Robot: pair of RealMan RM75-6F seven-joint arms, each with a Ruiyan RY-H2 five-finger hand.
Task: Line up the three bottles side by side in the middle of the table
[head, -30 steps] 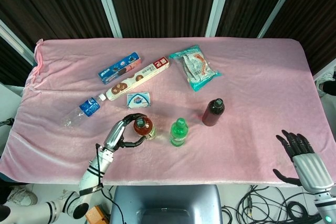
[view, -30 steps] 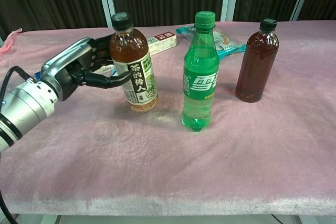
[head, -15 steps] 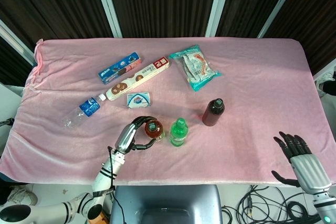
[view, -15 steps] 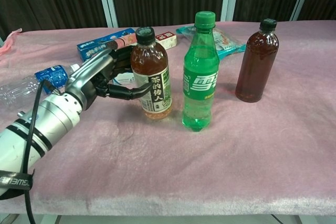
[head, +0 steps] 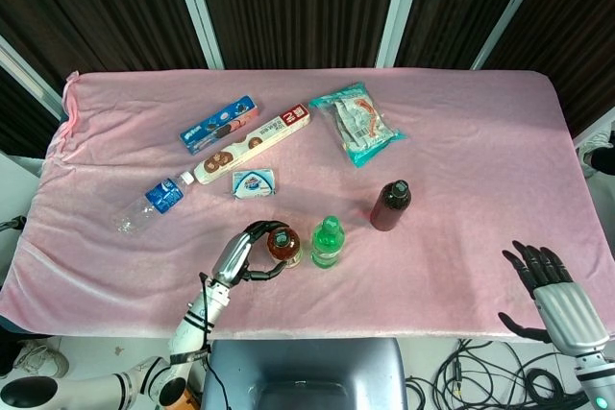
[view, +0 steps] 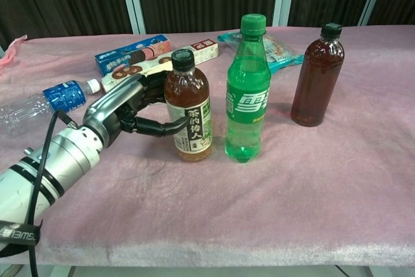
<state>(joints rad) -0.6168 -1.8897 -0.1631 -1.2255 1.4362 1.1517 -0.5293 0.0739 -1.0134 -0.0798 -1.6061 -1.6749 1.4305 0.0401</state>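
My left hand [view: 123, 116] [head: 245, 250] grips the brown tea bottle [view: 188, 111] [head: 282, 245], which stands upright on the pink table [head: 461, 151] close to the left of the green soda bottle [view: 247, 92] [head: 327, 241]. The dark red bottle [view: 317, 77] [head: 391, 205] stands further right and back, apart from the other two. My right hand [head: 557, 295] hangs open at the table's front right corner, holding nothing; the chest view does not show it.
A clear water bottle with a blue label [head: 149, 203] [view: 45, 99] lies on its side at the left. Behind the bottles lie a blue cookie pack [head: 218, 124], a long biscuit box [head: 254, 143], a small white pack [head: 253, 182] and a teal snack bag [head: 356, 124].
My left hand has carried the tea bottle rightward to just beside the green bottle. The right hand barely moved.
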